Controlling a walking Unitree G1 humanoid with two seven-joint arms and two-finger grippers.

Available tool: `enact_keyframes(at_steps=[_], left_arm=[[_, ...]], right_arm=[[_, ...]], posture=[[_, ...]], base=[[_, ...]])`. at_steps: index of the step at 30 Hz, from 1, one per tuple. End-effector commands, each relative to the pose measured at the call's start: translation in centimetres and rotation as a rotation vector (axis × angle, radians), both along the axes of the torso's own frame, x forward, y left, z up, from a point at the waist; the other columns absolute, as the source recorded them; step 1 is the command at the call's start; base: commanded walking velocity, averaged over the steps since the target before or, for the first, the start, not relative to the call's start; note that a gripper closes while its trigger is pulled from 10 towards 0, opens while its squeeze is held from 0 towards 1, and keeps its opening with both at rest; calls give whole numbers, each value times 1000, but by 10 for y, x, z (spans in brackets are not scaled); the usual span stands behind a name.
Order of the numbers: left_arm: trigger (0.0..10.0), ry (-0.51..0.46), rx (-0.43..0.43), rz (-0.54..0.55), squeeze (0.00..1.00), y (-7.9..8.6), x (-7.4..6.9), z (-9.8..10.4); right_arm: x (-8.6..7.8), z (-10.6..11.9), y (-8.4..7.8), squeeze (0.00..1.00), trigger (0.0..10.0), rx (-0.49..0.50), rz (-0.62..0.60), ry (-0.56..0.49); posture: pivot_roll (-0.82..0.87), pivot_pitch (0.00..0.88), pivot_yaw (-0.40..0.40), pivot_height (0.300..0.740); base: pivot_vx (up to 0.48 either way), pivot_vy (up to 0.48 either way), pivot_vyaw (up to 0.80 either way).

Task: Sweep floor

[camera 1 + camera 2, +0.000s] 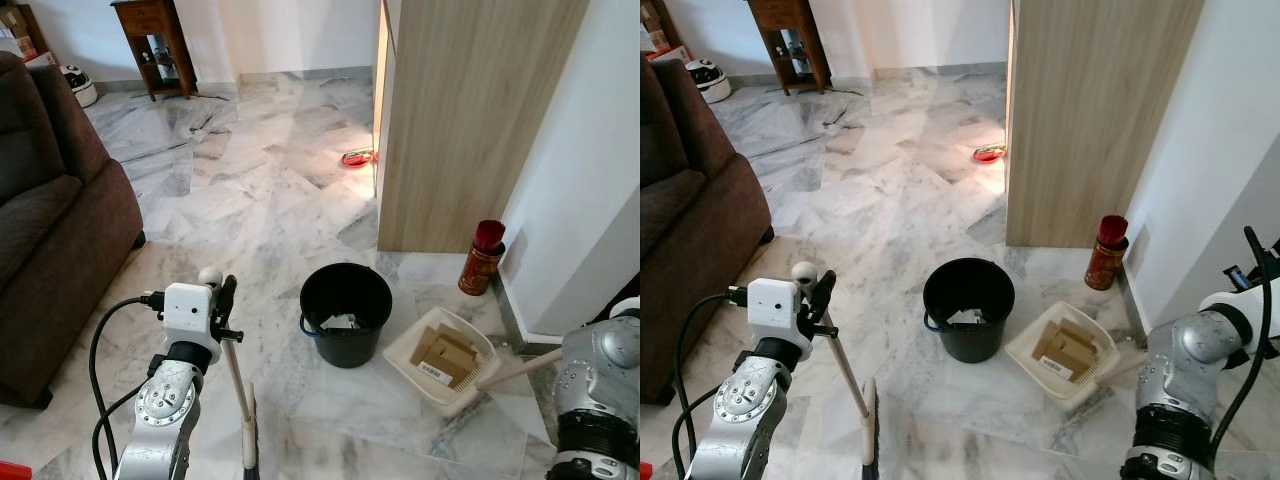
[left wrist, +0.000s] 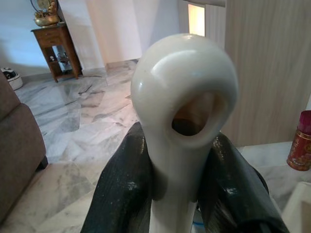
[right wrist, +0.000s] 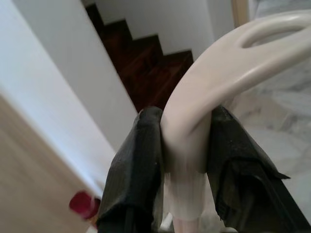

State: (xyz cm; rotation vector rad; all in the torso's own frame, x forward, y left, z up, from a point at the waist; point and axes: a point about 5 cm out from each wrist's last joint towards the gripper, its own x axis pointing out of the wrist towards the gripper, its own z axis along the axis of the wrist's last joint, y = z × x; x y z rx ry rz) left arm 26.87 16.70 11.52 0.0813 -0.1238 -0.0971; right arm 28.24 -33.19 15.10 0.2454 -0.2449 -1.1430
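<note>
Risk one: cardboard scraps (image 1: 445, 352) lying loose in dustpan (image 1: 405, 352), nothing holding them in. Lifting or tipping off level toward black bucket (image 1: 345, 313) would likely spill them back onto marble floor (image 1: 270, 200). Bucket just beside pan's near corner, some scraps already inside, so short carry, but mouth not much wider than pan; off-centre pour would probably miss.

Risk two: pan handle (image 1: 520, 366) long and slim, gripped at far end; loaded pan could twist in the grip. Red canister (image 1: 482, 257) standing upright near wall, just behind pan; wide swing of handle could knock it over.

Risk three: broom (image 1: 236, 385) upright, brush end low on floor near robot's own feet; drifting sideways could strike bucket or drag debris around.

Left gripper (image 2: 177, 194): fingers (image 2: 121, 189) closed tight on broom's pale handle, just below looped hanging end, one finger each side, no visible gap. Handle end poking up past wrist.

Right gripper (image 3: 187, 165): fingers (image 3: 138, 165) clamped on dustpan handle just under its loop, pressed flush both sides. Pan itself resting on floor, right of bucket, near wooden cabinet (image 1: 470, 120).
</note>
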Motion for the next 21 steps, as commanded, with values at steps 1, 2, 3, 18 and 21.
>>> enact_keyframes(at_steps=[1, 2, 3, 18, 21], left_arm=[[10000, -61, 4, 4, 0, 4, 2, 14], [10000, -61, 4, 3, 0, 4, 2, 14], [10000, -61, 4, 4, 0, 4, 2, 14], [10000, -63, 0, -4, 0, 4, 2, 14], [10000, -64, -1, -5, 0, 4, 2, 14]], right_arm=[[2, 22, -7, 0, 10000, -35, -28, -97], [1, 24, -11, 0, 10000, -25, -41, -114], [1, 25, -13, 0, 10000, -17, -49, -122], [-3, 20, -25, 0, 10000, 160, -71, -226], [-2, 19, -23, 0, 10000, 199, -51, -260]], posture=[[-38, 0, 79, 740], [-37, 0, 79, 740], [-37, 0, 79, 740], [-40, 0, 86, 740], [-40, 0, 86, 740]], base=[[0, 0, 0], [0, 0, 0], [0, 0, 0], [0, 0, 0], [0, 0, 0]])
